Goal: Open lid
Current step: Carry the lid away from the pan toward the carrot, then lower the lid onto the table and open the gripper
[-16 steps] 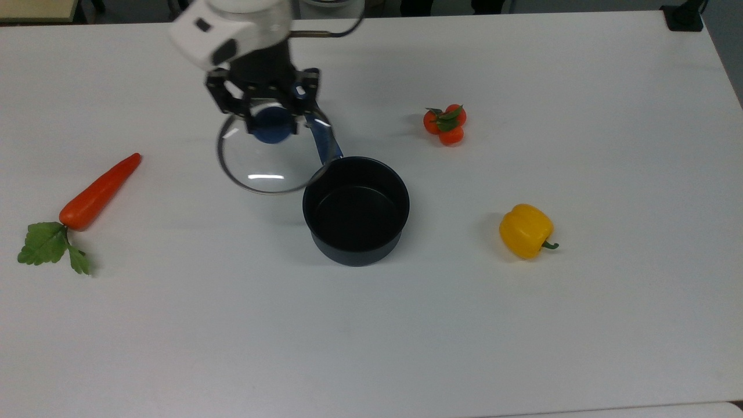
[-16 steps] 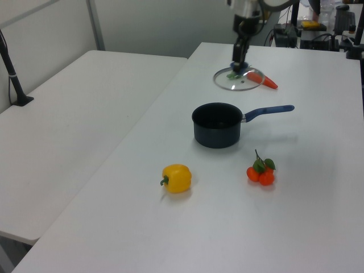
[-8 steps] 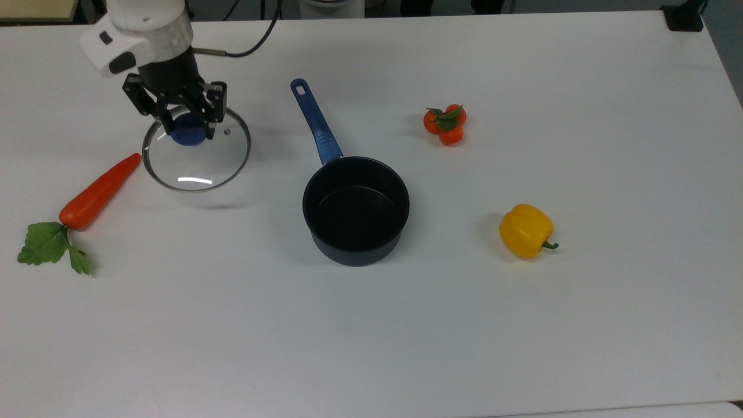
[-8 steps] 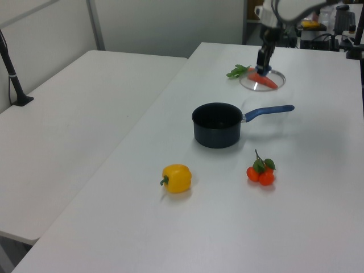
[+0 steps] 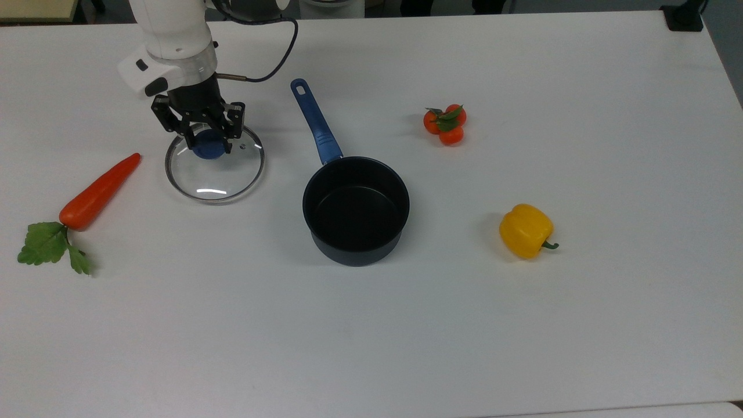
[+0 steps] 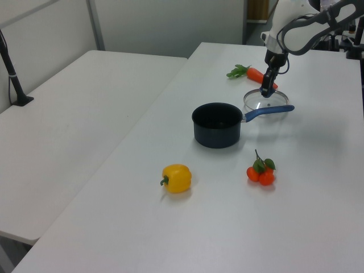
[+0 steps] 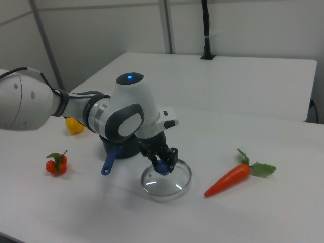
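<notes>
In the top view the lid sits in the upper left of the frame, off the pan, with the gripper closed around its blue knob. That view looks straight into the pan, whose dark inside holds nothing. The right view shows at frame centre the lid's far edge raised and its near edge low by the table, and the arm hiding most of the pan there.

Clearance around lid on table

In the top view, carrot lies near its left, saucepan handle near its right; tomatoes and yellow pepper stand well apart, with bare tabletop below.
</notes>
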Tool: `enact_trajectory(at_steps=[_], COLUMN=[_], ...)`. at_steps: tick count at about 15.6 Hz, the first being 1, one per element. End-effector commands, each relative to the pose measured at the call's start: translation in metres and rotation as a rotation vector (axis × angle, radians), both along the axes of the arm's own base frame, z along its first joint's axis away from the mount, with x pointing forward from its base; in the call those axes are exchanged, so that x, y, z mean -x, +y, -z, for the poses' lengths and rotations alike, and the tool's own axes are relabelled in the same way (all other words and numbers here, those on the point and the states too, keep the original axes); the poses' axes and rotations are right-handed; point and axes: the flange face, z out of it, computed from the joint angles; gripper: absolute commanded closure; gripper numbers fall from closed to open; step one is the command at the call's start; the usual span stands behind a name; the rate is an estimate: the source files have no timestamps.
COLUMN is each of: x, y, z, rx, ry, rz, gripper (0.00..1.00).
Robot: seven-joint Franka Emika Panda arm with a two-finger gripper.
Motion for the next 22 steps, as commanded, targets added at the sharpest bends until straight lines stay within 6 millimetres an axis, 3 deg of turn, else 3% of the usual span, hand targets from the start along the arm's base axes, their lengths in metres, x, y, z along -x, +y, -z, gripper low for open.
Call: enact_trajectory(at_steps=[1, 5, 8, 9, 10, 14, 16, 22], x=[0.005, 0.002, 0.002, 0.002, 0.002, -0.002, -0.005, -0.010], y=[0.011, 0.013, 0.013, 0.013, 0.013, 0.010, 0.008, 0.013], z=[0.008, 0.011, 0.010, 0.010, 0.010, -0.005, -0.026, -0.127], rx=[-0.013, -0.018, -0.018, -0.017, -0.017, -0.018, -0.024, 0.014], ry=[0.002, 0.005, 0.003, 0.008, 0.008, 0.003, 0.027, 0.125], rz=[-0.005, 0.019, 0.018, 0.017, 0.017, 0.020, 0.029, 0.102], gripper=[0.57, 0.55, 0.34, 0.14, 0.02, 0.00, 0.00, 0.00])
